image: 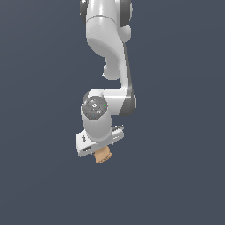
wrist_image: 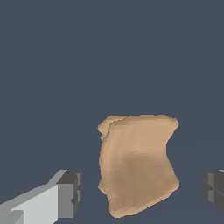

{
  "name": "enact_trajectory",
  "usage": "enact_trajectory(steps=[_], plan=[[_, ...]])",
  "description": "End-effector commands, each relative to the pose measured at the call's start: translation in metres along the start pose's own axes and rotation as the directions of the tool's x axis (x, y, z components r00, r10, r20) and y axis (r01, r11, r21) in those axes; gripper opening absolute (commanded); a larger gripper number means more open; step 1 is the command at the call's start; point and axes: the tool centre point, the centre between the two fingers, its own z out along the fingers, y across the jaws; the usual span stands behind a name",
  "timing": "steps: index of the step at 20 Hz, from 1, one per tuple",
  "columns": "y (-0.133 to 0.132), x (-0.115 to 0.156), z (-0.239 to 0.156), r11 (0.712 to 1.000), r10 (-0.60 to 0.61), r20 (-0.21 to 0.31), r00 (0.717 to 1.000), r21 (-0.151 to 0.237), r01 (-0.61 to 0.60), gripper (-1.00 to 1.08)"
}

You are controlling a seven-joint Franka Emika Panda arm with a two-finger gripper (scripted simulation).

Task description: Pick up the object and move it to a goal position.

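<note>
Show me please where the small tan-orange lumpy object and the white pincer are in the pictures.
Small tan-orange lumpy object (wrist_image: pixel 138 168): wrist view, middle of its broad face.
White pincer (image: pixel 99 148): exterior view, between its fingertips, just above the object.

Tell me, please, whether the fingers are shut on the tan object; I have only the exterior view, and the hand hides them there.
Observer: No. In the wrist view the gripper is open, and the tan object stands between the fingers with a strip of background on each side.
Operator: Thank you. Is it centred between them?
Observer: Roughly, yes. The two gaps look much alike, and neither pad touches it.
Operator: And which side of it faces the wrist camera?
Observer: A broad, fairly smooth face. I can make out no ridges on it from there.
</note>
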Motion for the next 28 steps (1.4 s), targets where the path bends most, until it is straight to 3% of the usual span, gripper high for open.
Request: enact_trajectory(steps=[1, 23, 24, 28], plan=[[0.002, 0.002, 0.002, 1.000, -0.011, -0.001, 1.000, 0.000, 0.011, 1.00], [0.003, 0.002, 0.052, 1.000, -0.014, -0.001, 1.000, 0.000, 0.014, 1.00], [0.003, 0.002, 0.052, 1.000, -0.014, -0.001, 1.000, 0.000, 0.014, -1.00], [0.003, 0.002, 0.052, 1.000, -0.014, -0.001, 1.000, 0.000, 0.014, -1.00]])
